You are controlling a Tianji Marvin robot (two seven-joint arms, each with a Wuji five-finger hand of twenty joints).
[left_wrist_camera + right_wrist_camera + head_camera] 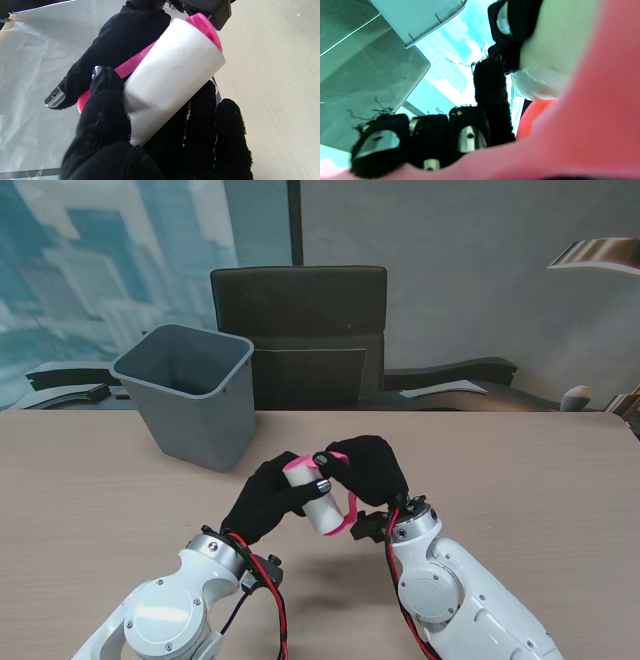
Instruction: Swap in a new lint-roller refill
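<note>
Stand view evenly lit, sharp; soft shadows on surface (520,470) beside bin (190,395). Right wrist view blurred, pink handle (595,112) out of focus, cyan-tinted.

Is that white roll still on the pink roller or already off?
On. The roll sits on the pink roller, whose end cap shows beyond it; the left hand grips it.

grey bin (190,395) blocking far left, bare table (520,470) open to the right
</note>
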